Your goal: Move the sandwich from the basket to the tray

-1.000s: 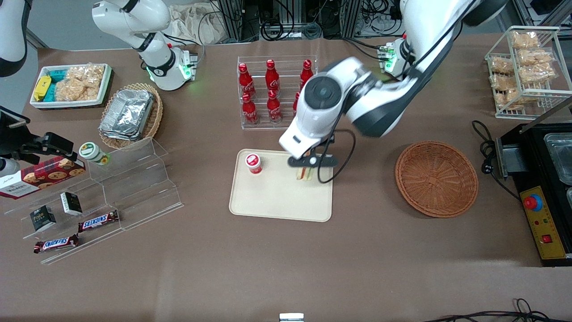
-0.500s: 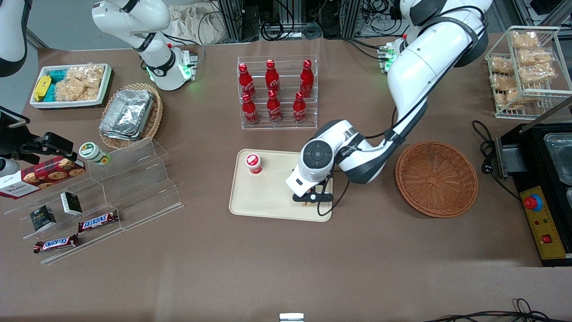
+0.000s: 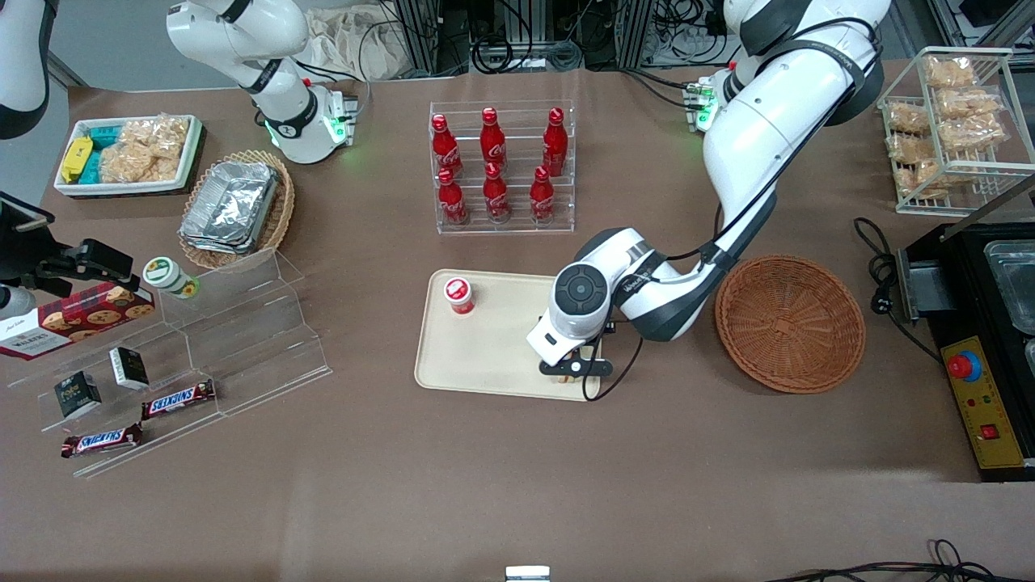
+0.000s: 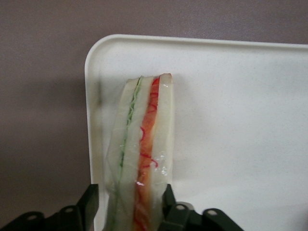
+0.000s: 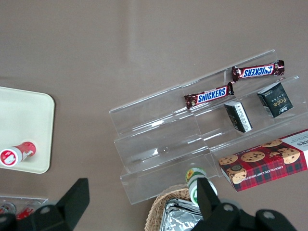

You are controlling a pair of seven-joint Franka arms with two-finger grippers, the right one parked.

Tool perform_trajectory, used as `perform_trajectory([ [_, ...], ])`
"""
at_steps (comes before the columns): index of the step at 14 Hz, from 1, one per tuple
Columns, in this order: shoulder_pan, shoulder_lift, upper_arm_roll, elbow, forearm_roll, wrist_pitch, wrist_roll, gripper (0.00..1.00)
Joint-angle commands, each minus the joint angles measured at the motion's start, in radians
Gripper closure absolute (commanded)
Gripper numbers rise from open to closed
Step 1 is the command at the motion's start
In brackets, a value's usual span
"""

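The gripper is low over the tray's corner nearest the round basket, its fingers opening around the sandwich, which stands on edge, filling layers up, close to the tray's rim. To finish well, the fingers should probably open fully before lifting clear, so the wedge does not topple over the rim.

On the tray, a small red-capped bottle lies toward the parked arm's end. The reddish-brown basket beside the tray holds nothing.
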Motion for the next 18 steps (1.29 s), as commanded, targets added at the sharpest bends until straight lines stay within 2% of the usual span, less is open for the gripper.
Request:
perform_trajectory([
  [1,-0.002,-0.011,-0.002,0.032,0.014,-0.012,0.002,0.00],
  [5,0.001,-0.091,-0.007,0.083,0.005,-0.088,0.002,0.00],
  [10,0.006,-0.242,-0.005,0.166,0.005,-0.309,0.005,0.00],
  [12,0.045,-0.308,-0.007,0.164,-0.001,-0.340,0.011,0.00],
  [14,0.076,-0.361,-0.004,0.164,-0.063,-0.363,0.029,0.00],
  [18,0.128,-0.437,0.007,0.151,-0.077,-0.444,0.146,0.00],
])
